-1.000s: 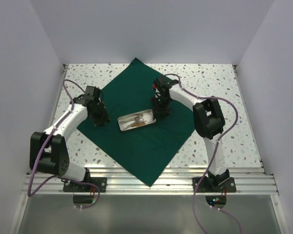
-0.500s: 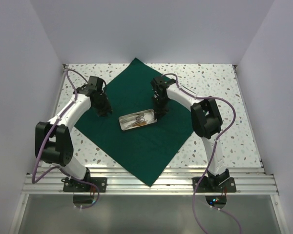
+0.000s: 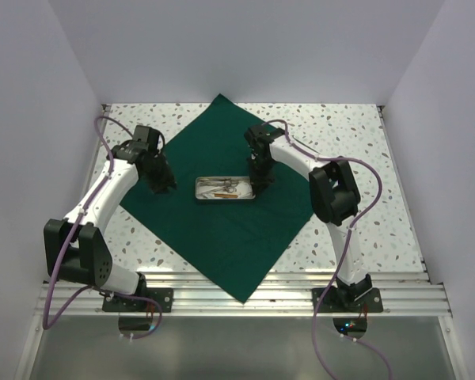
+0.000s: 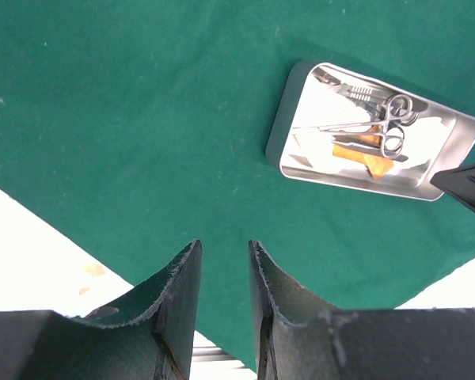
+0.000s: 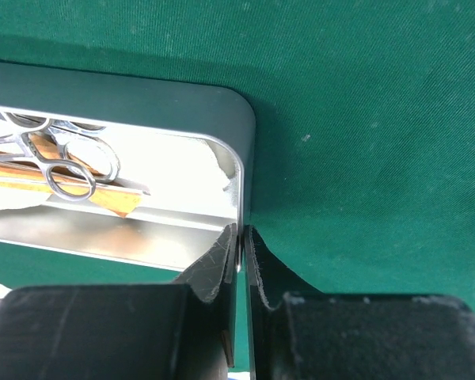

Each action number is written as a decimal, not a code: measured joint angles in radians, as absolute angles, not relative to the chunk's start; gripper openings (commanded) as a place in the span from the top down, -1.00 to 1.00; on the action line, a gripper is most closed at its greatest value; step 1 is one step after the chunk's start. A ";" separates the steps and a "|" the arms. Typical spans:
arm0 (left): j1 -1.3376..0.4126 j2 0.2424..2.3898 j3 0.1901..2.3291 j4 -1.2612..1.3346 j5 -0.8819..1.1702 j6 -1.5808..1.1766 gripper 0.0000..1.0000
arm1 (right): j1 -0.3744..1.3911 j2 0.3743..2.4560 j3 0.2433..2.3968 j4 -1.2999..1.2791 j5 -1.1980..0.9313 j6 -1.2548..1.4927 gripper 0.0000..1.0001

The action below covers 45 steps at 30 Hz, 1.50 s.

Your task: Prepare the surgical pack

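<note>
The dark green drape (image 3: 222, 229) lies spread flat as a diamond on the table. The small silver instrument tray (image 3: 225, 189) sits at its middle, holding scissors and forceps (image 4: 384, 127). My right gripper (image 3: 261, 183) is shut on the tray's right end wall (image 5: 241, 207), one finger inside and one outside. My left gripper (image 3: 163, 186) hangs over the drape's left part, well left of the tray (image 4: 372, 134), its fingers (image 4: 263, 279) slightly apart and empty. The drape also fills the right wrist view (image 5: 364, 119).
The speckled white tabletop (image 3: 340, 134) shows around the drape. White walls enclose the back and sides. An aluminium rail (image 3: 237, 297) runs along the near edge, and the drape's near corner overlaps it.
The tray has turned from a tilted lie to level with the table's front edge, held by my right gripper. My left gripper has risen a little over the drape's left part.
</note>
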<state>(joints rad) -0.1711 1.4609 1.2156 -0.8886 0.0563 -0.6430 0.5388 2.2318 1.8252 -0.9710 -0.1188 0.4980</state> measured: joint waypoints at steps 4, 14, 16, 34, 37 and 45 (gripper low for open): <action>-0.171 1.461 1.216 -0.901 0.056 -0.643 0.33 | 0.549 2.236 1.841 -0.982 -0.096 0.469 0.91; -0.170 1.456 1.212 -0.900 0.056 -0.643 0.33 | 0.563 2.256 1.882 -1.007 -0.039 0.409 0.91; -0.170 1.448 1.207 -0.899 0.057 -0.643 0.33 | 0.563 2.259 1.887 -1.010 -0.036 0.401 0.89; -0.165 1.338 1.159 -0.892 0.099 -0.632 -0.13 | 0.566 2.274 1.916 -1.052 0.016 0.382 -0.51; -0.165 1.329 1.159 -0.892 0.102 -0.631 -0.15 | 0.565 2.244 1.912 -1.085 0.043 0.369 -0.62; -0.165 1.308 1.158 -0.889 0.111 -0.625 -0.15 | 0.572 1.708 1.386 -1.053 -0.096 0.351 -0.54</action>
